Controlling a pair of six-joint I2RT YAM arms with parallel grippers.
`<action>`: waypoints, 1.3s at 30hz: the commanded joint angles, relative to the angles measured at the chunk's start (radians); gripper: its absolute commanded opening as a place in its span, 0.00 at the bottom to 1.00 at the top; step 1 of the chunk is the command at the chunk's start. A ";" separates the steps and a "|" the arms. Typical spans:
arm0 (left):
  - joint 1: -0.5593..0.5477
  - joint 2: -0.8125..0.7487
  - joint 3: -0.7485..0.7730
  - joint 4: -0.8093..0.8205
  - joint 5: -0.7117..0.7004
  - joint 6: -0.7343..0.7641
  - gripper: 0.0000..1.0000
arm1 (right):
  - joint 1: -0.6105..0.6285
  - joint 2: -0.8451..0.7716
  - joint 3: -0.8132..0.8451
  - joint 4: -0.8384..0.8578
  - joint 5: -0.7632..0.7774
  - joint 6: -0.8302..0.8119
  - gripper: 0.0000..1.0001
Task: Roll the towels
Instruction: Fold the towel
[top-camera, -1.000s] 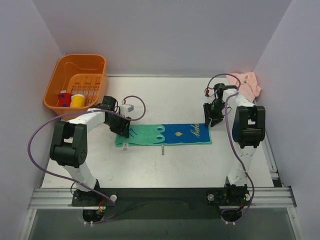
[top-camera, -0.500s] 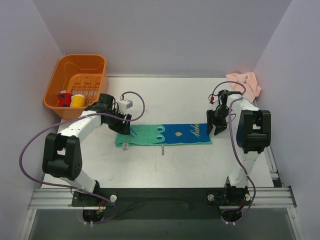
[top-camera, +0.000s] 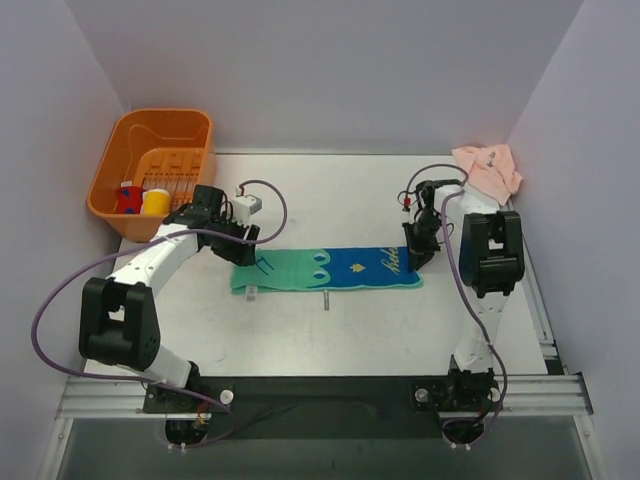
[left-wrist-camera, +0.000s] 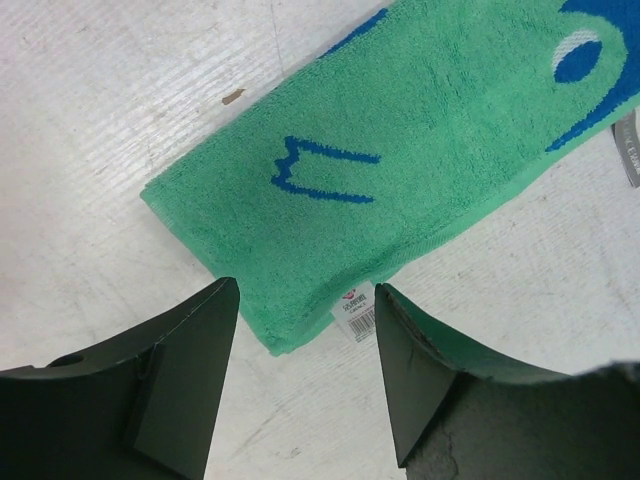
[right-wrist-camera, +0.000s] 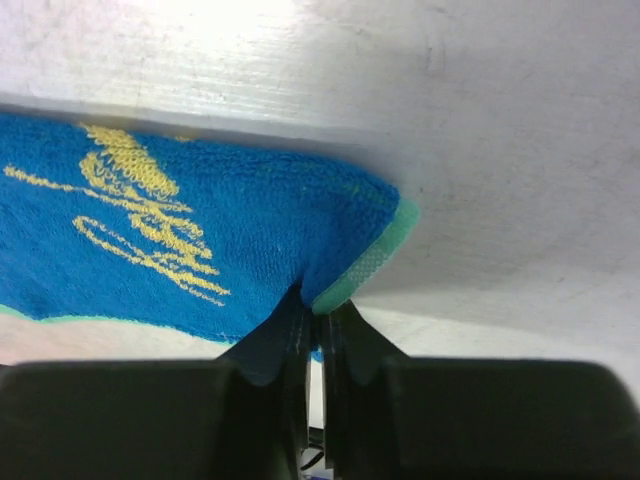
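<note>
Your green-blue towel (top-camera: 325, 268) flat on the table (top-camera: 340, 330), your right gripper (right-wrist-camera: 312, 312) pinched tight on its blue corner, your left gripper (left-wrist-camera: 305, 300) spread wide at the green end, holding nothing, pink towel (top-camera: 490, 168) bunched far right.

Nothing can be read: the green-and-blue towel (left-wrist-camera: 420, 140) carries a small white tag (left-wrist-camera: 355, 306) with tiny print on its green end's near edge and yellow cursive script (right-wrist-camera: 140, 215) on its blue end, both illegible.
</note>
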 joint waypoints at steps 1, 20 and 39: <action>0.001 -0.020 0.051 0.005 -0.028 0.014 0.67 | -0.025 0.044 0.028 -0.061 0.026 -0.003 0.00; 0.000 -0.043 -0.055 0.016 0.090 -0.066 0.66 | -0.075 -0.217 0.146 -0.200 -0.260 -0.144 0.00; -0.026 0.144 -0.041 0.115 0.156 -0.154 0.63 | 0.284 0.045 0.361 -0.143 -0.349 0.052 0.00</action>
